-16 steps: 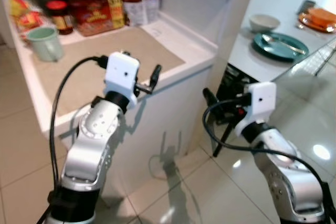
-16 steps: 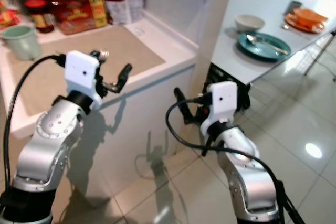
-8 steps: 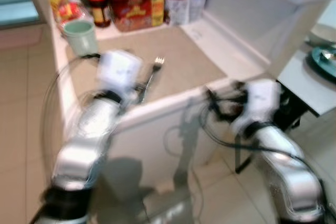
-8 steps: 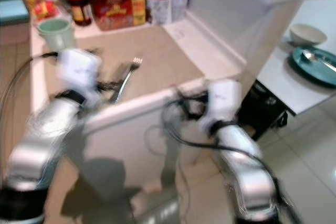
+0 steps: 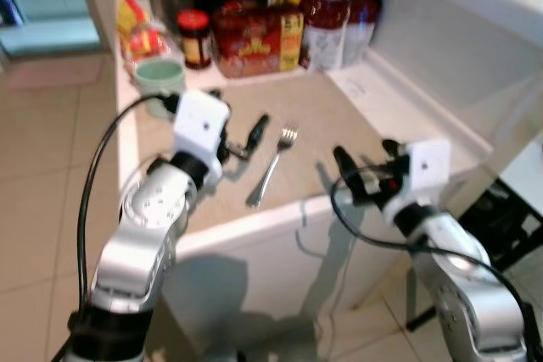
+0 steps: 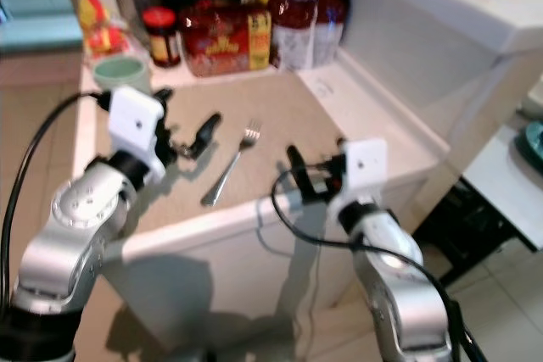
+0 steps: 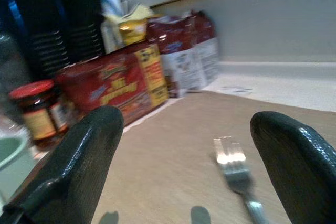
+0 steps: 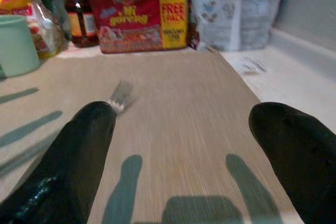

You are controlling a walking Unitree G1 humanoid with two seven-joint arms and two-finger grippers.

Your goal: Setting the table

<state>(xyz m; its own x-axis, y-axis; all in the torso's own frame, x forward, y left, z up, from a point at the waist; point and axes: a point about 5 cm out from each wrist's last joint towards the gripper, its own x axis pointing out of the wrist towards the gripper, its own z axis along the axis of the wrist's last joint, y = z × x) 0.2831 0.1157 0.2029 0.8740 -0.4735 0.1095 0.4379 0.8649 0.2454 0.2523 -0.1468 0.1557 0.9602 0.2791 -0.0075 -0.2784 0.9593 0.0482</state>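
Observation:
A silver fork [image 5: 271, 167] lies on the beige mat [image 5: 322, 116] of the white counter, tines pointing toward the back. My left gripper [image 5: 237, 116] hovers open just left of the fork, holding nothing. In the left wrist view the fork [image 7: 236, 174] lies on the mat below the spread fingers [image 7: 79, 161]. My right gripper [image 5: 366, 158] is open and empty, over the counter's front edge to the right of the fork. The right wrist view catches the fork tines [image 8: 119, 98] ahead of one finger.
At the back of the counter stand a pale green mug [image 5: 159, 78], a red-lidded jar [image 5: 195, 38], a red packet [image 5: 254, 40] and dark red bags [image 5: 339, 19]. A raised white ledge [image 6: 441, 14] bounds the right side. A teal plate [image 6: 534, 137] peeks in at far right.
The whole view has swung left toward the counter, blurring midway, and the dining table slid out to the right. Both grippers now sit over the counter mat, with the fork plainly visible between them.

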